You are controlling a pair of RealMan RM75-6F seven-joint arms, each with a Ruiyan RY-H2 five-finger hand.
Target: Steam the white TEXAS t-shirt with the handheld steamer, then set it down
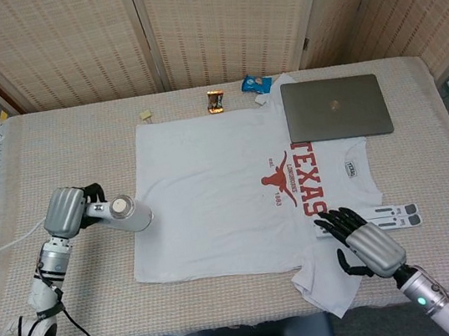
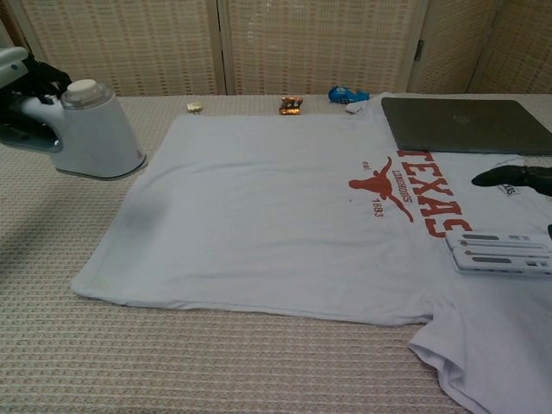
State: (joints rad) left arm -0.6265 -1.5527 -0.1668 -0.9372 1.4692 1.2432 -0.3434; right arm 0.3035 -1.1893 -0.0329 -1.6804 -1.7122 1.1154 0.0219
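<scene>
We record a white TEXAS t-shirt (image 1: 229, 201) lying flat across the middle of the worktop (image 1: 53, 151), its red lettering and longhorn print toward the right side, one sleeve reaching the front edge.

We note the handheld steamer (image 1: 122, 215), white, raised off the cloth-covered surface at the shirt's left edge; in the chest view it (image 2: 93, 129) casts a shadow on the fabric below. Our left hand (image 1: 69, 212) is clenched round its handle, dark fingers wrapped about the grip. A white cord (image 1: 4, 251) trails off toward the left edge.

Our right hand (image 1: 362, 240) hovers over the shirt's lower right part, fingers loose and spread, grasping nothing, tips near a white slatted bar (image 1: 384, 216) lying on the shirt.

At the back right sits a closed grey laptop (image 1: 335, 107), overlapping the shirt's top. Along the back edge we list a blue packet (image 1: 257, 84), an orange wrapper (image 1: 215, 101) and a small beige piece (image 1: 145, 114).
</scene>
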